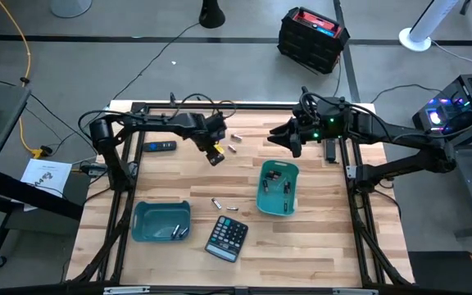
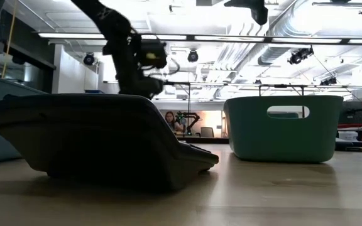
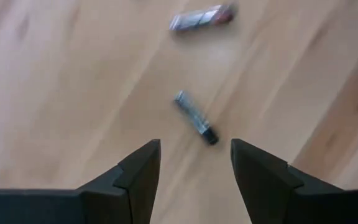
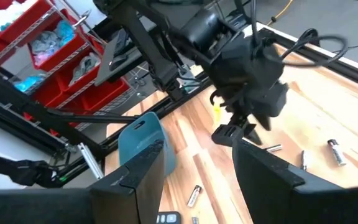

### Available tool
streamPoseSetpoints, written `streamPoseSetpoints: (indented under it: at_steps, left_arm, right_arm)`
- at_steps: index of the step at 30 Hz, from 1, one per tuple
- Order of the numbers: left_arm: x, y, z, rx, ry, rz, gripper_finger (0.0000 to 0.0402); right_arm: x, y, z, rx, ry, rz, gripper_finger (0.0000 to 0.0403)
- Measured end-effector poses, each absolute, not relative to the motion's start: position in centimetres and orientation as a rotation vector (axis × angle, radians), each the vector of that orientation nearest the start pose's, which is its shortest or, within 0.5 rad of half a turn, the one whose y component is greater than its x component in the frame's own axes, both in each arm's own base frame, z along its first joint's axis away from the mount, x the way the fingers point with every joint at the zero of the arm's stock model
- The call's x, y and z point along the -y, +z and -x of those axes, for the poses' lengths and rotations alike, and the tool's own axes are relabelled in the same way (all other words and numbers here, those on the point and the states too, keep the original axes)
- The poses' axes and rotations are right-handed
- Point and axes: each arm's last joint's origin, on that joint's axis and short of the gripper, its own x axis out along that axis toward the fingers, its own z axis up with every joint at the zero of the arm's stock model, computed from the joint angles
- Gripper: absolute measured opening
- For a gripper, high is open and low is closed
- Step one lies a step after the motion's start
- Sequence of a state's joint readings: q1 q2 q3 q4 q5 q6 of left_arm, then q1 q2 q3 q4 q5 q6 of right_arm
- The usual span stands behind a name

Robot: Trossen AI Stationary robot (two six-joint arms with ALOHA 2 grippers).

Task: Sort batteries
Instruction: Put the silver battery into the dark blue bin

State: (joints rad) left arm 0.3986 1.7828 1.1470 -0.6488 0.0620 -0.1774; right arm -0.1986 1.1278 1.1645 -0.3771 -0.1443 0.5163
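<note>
**Left gripper spread above loose batteries near table's far edge**

High view: left gripper hangs over the table toward far edge, w/ loose batteries just beside it. Right gripper waits near far edge, right of them. Two more batteries lie mid-table, betw. the shallow teal tray nr the near left corner and the deeper teal bin; both hold batteries. Calculator nr near edge.

Low view: calculator fills foreground, teal bin behind, an arm above.

Left wrist view: fingers apart, holding nothing; one battery on wood just beyond them, another farther.

Right wrist view: fingers spread, empty; left gripper over batteries.
</note>
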Motion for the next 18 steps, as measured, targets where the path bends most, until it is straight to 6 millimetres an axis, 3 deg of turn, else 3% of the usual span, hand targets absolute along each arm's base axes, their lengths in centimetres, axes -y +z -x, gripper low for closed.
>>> streamPoseSetpoints:
  at_steps: [5,13,18]
  left_arm:
    - [-13.0,15.4,-30.2,-1.218,0.487,0.474,0.0186]
    - [-12.9,15.6,-31.1,-1.117,0.507,0.512,0.0186]
    - [-12.9,13.7,-31.3,-1.189,0.531,0.514,0.0186]
  right_arm:
    - [4.4,37.9,-23.6,-0.306,-0.176,-0.562,0.0181]
    - [4.5,37.9,-23.6,-0.306,-0.178,-0.564,0.0181]
    - [4.5,37.9,-23.6,-0.306,-0.178,-0.563,0.0181]
